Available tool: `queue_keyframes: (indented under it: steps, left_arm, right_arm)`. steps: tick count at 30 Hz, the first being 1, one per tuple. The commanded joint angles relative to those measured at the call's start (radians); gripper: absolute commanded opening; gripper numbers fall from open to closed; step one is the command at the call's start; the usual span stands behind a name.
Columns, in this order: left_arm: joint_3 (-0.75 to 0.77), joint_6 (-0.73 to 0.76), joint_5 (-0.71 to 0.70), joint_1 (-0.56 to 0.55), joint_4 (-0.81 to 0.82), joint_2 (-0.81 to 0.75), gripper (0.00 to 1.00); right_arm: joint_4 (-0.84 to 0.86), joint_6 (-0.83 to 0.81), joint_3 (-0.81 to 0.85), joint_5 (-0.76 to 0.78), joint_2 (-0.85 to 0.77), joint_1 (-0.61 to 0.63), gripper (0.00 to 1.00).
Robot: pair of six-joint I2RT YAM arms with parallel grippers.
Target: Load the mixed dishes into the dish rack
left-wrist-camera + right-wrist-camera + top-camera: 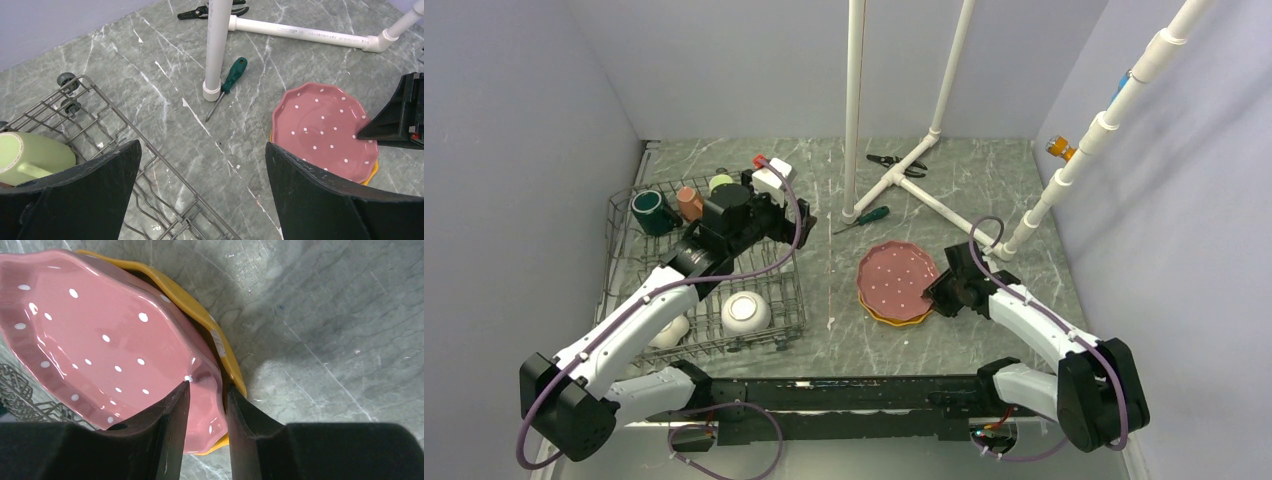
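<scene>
The pink scalloped plate (pixel 896 275) lies on the yellow-orange plate (pixel 894 318) on the table, right of the dish rack (pixel 624 215). My right gripper (pixel 209 387) is closing on the pink plate's (pixel 100 335) near rim, one finger on top and the other wedged between it and the yellow plate (pixel 200 315). My left gripper (pixel 202 165) is open and empty above the rack's right edge (pixel 100 125). The rack holds the dark green mug (pixel 652 212), salmon mug (pixel 689 202), light green mug (pixel 30 155) and two white-bottomed bowls (pixel 745 313) (pixel 669 330).
A white pipe frame (pixel 854 110) stands behind the plates, with a green screwdriver (pixel 227 85) at its foot and black pliers (pixel 200 11) further back. Grey walls close in the left, back and right sides.
</scene>
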Motion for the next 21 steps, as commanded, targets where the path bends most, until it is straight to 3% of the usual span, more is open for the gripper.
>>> queue_keyframes:
  steps: [1, 13, 21]
  left_arm:
    - [0.046, -0.003, 0.021, -0.007, 0.022, 0.001, 0.99]
    - [0.061, 0.008, 0.012, -0.011, 0.007, 0.015, 0.99]
    - [0.057, 0.008, 0.012, -0.011, 0.013, 0.018, 0.99]
  right_arm:
    - [0.057, 0.050, -0.038, -0.008, 0.020, 0.002, 0.35]
    - [0.074, 0.089, -0.081, 0.046, 0.008, 0.005, 0.33]
    - [0.099, 0.149, -0.155, 0.046, -0.110, 0.006, 0.05]
